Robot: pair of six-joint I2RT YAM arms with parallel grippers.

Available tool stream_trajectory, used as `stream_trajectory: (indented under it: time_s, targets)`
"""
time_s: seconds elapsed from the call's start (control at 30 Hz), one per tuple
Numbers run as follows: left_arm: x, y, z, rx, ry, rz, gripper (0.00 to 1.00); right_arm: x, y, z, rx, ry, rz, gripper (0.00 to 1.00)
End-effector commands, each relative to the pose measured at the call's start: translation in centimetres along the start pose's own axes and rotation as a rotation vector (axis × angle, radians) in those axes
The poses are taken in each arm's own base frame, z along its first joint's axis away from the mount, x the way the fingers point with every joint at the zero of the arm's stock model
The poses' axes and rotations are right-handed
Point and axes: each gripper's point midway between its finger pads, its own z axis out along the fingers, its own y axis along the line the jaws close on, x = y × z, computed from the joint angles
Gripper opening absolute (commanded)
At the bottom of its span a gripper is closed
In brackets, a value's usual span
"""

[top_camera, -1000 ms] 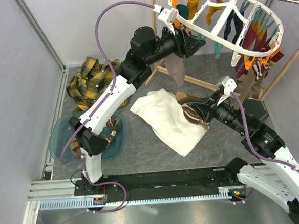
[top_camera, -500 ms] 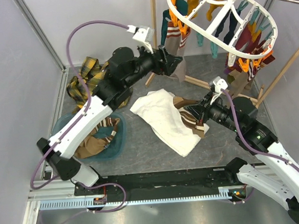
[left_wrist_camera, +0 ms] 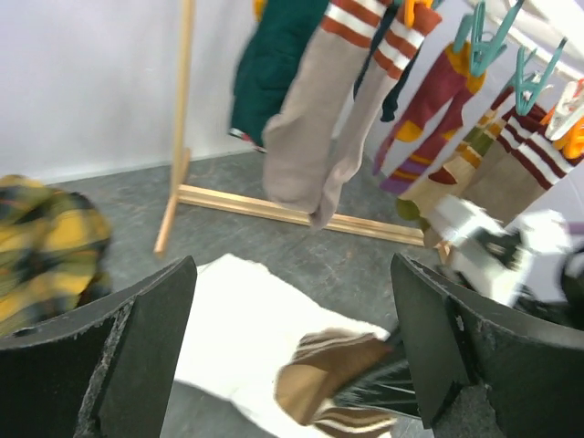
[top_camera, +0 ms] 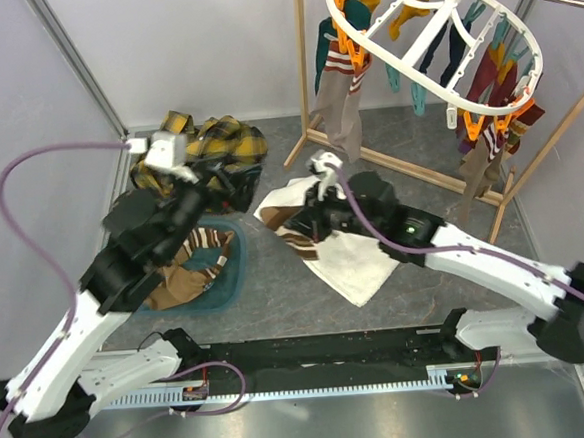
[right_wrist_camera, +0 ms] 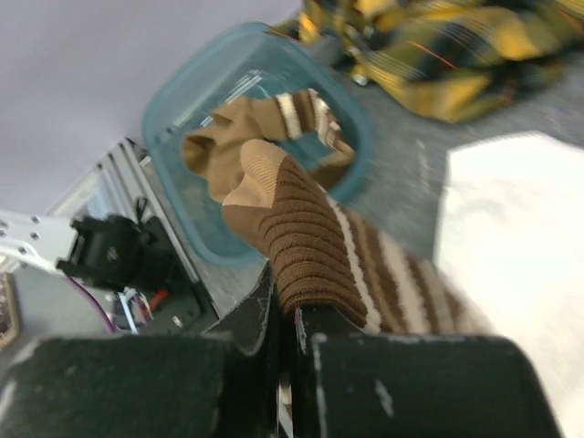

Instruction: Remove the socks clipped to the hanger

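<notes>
Left claw point(left_wrist_camera: 294, 342) swung off the white plastic oval hanger point(top_camera: 407, 78) to frame left, its flat black fingers spread wide and empty. Right claw point(right_wrist_camera: 285, 321) shifted left, pinched on a ribbed brown, cream-striped sock point(right_wrist_camera: 315, 251) above the white towel point(top_camera: 360, 264). Other knit socks point(left_wrist_camera: 306, 137) dangle clipped at upper right.

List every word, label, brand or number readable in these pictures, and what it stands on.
None: no text can be read in any view.
The socks, hanger, tub and towel show no print.
Small fittings on the front rail are too small to read.
</notes>
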Motion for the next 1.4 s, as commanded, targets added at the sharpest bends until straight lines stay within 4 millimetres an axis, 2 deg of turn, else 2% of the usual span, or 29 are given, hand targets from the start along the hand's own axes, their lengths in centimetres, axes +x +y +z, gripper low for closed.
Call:
stream_trajectory:
  time_s: [0.0, 0.03, 0.07, 0.1, 0.13, 0.17, 0.23, 0.27, 0.33, 0.37, 0.43, 0.47, 0.53, 0.57, 0.6, 0.63, 0.67, 0.7, 0.73, 0.77, 0.87, 0.93, 1.1, 1.13, 1.2, 1.23, 1.33, 1.37]
  targets:
    - [-2.4, 2.3, -5.9, -0.048, -0.087, -0.005, 0.95, -5.1, 4.7, 4.7, -0.095, -0.139, 0.028, 0.00]
    - [-3.0, 2.7, -7.0, -0.062, -0.109, -0.015, 0.95, -5.0, 5.9, 5.7, -0.119, -0.131, 0.029, 0.00]
    - [-4.2, 3.1, -8.9, -0.063, -0.147, -0.026, 0.95, -3.8, 6.2, 8.0, -0.122, -0.096, 0.031, 0.00]
    - [-4.6, 3.4, -10.0, -0.068, -0.156, -0.027, 0.95, -5.5, 7.7, 8.8, -0.150, -0.126, 0.025, 0.00]
    - [-5.0, 3.6, -10.9, -0.070, -0.173, -0.028, 0.96, -5.1, 9.2, 9.8, -0.179, -0.114, 0.017, 0.00]
    - [-6.2, 3.8, -12.7, -0.057, -0.222, -0.043, 0.96, -5.0, 10.1, 12.0, -0.194, -0.104, 0.011, 0.00]
    - [-6.9, 4.2, -14.1, -0.055, -0.260, -0.052, 0.96, -4.2, 12.0, 14.1, -0.246, -0.083, -0.002, 0.01]
    - [-7.3, 4.3, -14.8, -0.056, -0.280, -0.053, 0.96, -3.6, 12.7, 16.4, -0.272, -0.069, 0.003, 0.02]
    - [-7.8, 4.9, -16.0, -0.068, -0.305, -0.043, 0.96, -2.5, 14.2, 18.4, -0.320, -0.040, 0.032, 0.04]
    - [-8.0, 5.1, -16.4, -0.073, -0.313, -0.040, 0.96, -1.5, 14.7, 20.5, -0.344, -0.030, 0.038, 0.04]
    - [-8.3, 5.4, -17.0, -0.082, -0.327, -0.028, 0.96, 0.4, 15.4, 22.6, -0.363, -0.005, 0.059, 0.02]
    - [-8.5, 5.5, -17.1, -0.085, -0.333, -0.027, 0.96, 2.7, 14.8, 24.8, -0.360, 0.028, 0.065, 0.01]
    - [-8.5, 5.5, -17.0, -0.089, -0.330, -0.011, 0.96, 5.5, 14.0, 26.5, -0.347, 0.089, 0.084, 0.05]
    - [-8.6, 5.5, -17.0, -0.090, -0.331, -0.009, 0.96, 7.6, 13.0, 27.6, -0.321, 0.125, 0.077, 0.11]
    - [-8.5, 5.5, -16.8, -0.093, -0.326, -0.006, 0.96, 8.0, 11.6, 28.3, -0.263, 0.114, 0.064, 0.24]
    - [-8.1, 5.7, -16.4, -0.108, -0.315, -0.015, 0.96, 9.2, 10.1, 28.7, -0.211, 0.135, 0.013, 0.30]
    - [-7.7, 5.8, -16.1, -0.117, -0.306, -0.024, 0.96, 8.4, 9.7, 29.1, -0.175, 0.122, -0.021, 0.39]
    - [-7.5, 5.9, -15.8, -0.127, -0.302, -0.036, 0.96, 7.8, 8.6, 29.5, -0.108, 0.112, -0.055, 0.45]
    - [-6.9, 5.8, -15.0, -0.128, -0.279, -0.045, 0.96, 8.9, 7.3, 29.4, -0.063, 0.177, -0.085, 0.49]
    - [-6.5, 5.6, -14.6, -0.122, -0.266, -0.046, 0.96, 6.7, 7.9, 29.3, -0.072, 0.144, -0.121, 0.60]
    - [-5.6, 5.3, -13.7, -0.113, -0.239, -0.049, 0.96, 4.4, 8.0, 27.2, -0.061, 0.120, -0.182, 0.74]
    - [-4.8, 5.6, -13.0, -0.129, -0.225, -0.042, 0.96, 2.9, 6.9, 25.4, 0.002, 0.091, -0.215, 0.75]
    - [-2.9, 5.8, -11.6, -0.141, -0.210, -0.060, 0.95, 0.6, 3.4, 22.7, 0.121, 0.054, -0.282, 0.75]
    - [-1.9, 5.9, -11.2, -0.139, -0.197, -0.057, 0.95, -0.5, 2.8, 21.7, 0.158, 0.030, -0.283, 0.75]
    - [-1.4, 5.6, -10.9, -0.121, -0.197, -0.058, 0.95, -2.2, 1.1, 20.4, 0.224, -0.005, -0.293, 0.75]
    - [-0.7, 5.6, -10.6, -0.119, -0.180, -0.056, 0.95, -3.5, 0.4, 19.2, 0.257, -0.032, -0.294, 0.75]
    - [0.9, 5.7, -10.1, -0.114, -0.149, -0.049, 0.94, -7.2, -2.8, 15.9, 0.403, -0.080, -0.317, 0.75]
    - [1.4, 5.8, -9.9, -0.120, -0.143, -0.047, 0.94, -8.5, -4.3, 14.6, 0.499, -0.102, -0.317, 0.75]
